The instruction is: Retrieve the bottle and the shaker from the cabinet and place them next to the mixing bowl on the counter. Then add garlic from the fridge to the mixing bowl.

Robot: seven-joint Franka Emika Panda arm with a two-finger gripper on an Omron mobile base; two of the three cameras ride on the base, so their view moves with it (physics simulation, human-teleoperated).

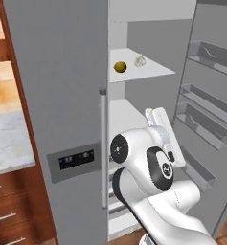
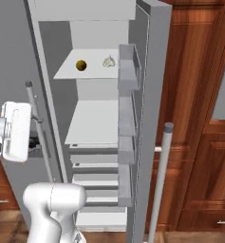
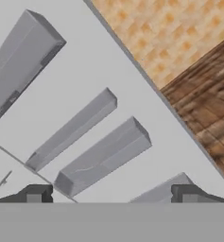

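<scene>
Left base view: we see the fridge [image 1: 76,119] with its right door [image 1: 208,119] swung open, and the garlic [image 1: 140,61] on the upper shelf [image 1: 148,72], just beside a round yellow-brown item [image 1: 120,67] we cannot identify. Arm [image 1: 153,177] blocks the lower shelves. Hand view: jaws [image 3: 111,194] spread wide, empty, facing the door bins [image 3: 101,158]; fingertips visible near the bottom.

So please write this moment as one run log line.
stage: fetch garlic | fridge: open | garlic: upper shelf, beside round yellow-brown item | gripper: open, empty
</scene>
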